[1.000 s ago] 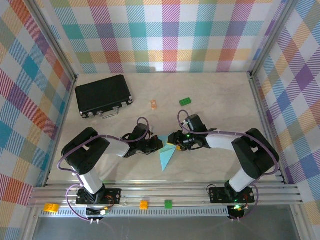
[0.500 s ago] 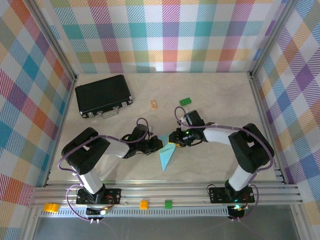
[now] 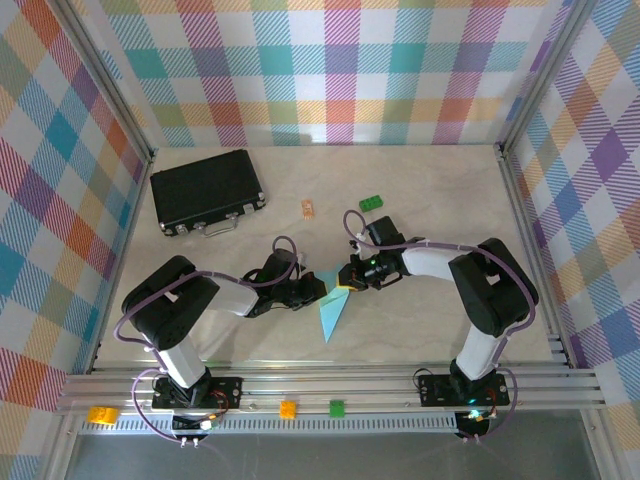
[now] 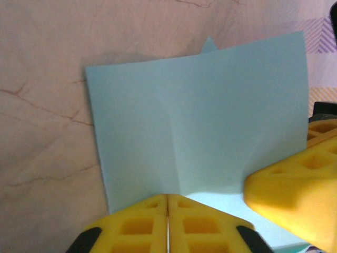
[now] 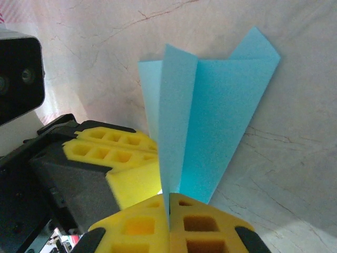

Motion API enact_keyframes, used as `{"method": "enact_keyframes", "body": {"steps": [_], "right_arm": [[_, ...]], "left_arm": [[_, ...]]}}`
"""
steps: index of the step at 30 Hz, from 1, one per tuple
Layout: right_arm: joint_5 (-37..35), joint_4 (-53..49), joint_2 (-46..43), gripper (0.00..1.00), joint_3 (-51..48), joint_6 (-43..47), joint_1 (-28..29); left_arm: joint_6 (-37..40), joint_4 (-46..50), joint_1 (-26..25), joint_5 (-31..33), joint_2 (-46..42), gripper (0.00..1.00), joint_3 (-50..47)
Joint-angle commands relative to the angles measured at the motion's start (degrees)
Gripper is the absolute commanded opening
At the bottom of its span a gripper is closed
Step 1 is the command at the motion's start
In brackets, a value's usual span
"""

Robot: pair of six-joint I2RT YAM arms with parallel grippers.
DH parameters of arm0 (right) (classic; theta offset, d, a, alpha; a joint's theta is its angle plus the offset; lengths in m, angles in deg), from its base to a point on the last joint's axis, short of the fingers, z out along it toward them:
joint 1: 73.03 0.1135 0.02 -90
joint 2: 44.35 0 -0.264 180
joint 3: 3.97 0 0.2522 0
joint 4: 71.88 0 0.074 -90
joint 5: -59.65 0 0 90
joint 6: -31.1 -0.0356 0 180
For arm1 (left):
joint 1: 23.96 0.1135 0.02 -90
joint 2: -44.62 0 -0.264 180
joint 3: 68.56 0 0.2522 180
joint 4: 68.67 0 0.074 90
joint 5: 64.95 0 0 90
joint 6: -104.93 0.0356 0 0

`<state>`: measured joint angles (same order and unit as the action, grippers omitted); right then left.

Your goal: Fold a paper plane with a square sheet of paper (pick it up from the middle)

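Fingers of my left gripper (image 3: 318, 288) and right gripper (image 3: 345, 283) clamp the wide end of the slim, pointed light blue paper plane (image 3: 330, 315) at the middle of the table (image 3: 430, 200). Its long axis runs twelve to six, nose at six. Black rectangular case (image 3: 205, 190) at ten o'clock lies closed.

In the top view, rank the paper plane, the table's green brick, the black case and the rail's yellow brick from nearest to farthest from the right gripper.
1. paper plane: pinched in the right gripper, mid-table.
2. green brick: just behind it, toward the back.
3. black case: back left.
4. yellow brick: left end of the front rail.
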<state>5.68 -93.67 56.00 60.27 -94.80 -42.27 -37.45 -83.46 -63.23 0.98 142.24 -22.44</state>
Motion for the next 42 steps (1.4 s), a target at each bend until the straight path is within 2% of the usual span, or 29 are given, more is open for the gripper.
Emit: {"method": "enact_keyframes", "body": {"steps": [1, 7, 11, 15, 20, 26, 29, 35, 42], "right_arm": [[-0.4, -1.0, -0.9, 0.0, 0.0, -0.1, -0.2], [-5.1, 5.5, -5.0, 0.0, -4.5, -10.5, -0.3], [-9.4, 10.2, -7.5, 0.0, -8.6, -20.0, -0.3], [-11.2, 15.0, -9.8, 0.0, -11.6, -26.2, -0.4], [-12.4, 8.7, -11.4, 0.0, -9.6, -24.0, -0.3], [-9.9, 10.5, -10.3, 0.0, -9.9, -25.7, -0.2], [-10.0, 10.7, -10.7, 0.0, -10.2, -26.4, -0.2], [-10.1, 11.2, -11.4, 0.0, -10.9, -26.8, -0.3], [-10.8, 11.4, -13.0, 0.0, -12.3, -25.7, -0.2]], "left_arm": [[0.0, 3.6, -0.6, -0.5, -3.5, 0.15, -1.5], [-0.1, 3.0, -1.0, 2.6, -13.4, 0.25, -4.7], [7.8, 13.9, -3.5, 8.0, -20.6, 0.27, -3.2], [16.6, 26.5, -9.5, 15.9, -23.9, 0.29, 0.5], [23.3, 34.5, -17.1, 25.2, -22.5, 0.33, 4.7], [26.6, 41.1, -24.9, 35.0, -14.2, 0.38, 12.4], [26.4, 42.7, -26.6, 38.1, -11.5, 0.44, 14.3], [26.7, 47.2, -29.4, 43.2, -6.7, 0.45, 18.2], [25.4, 45.4, -29.6, 41.5, -8.8, 0.43, 18.0]]}}
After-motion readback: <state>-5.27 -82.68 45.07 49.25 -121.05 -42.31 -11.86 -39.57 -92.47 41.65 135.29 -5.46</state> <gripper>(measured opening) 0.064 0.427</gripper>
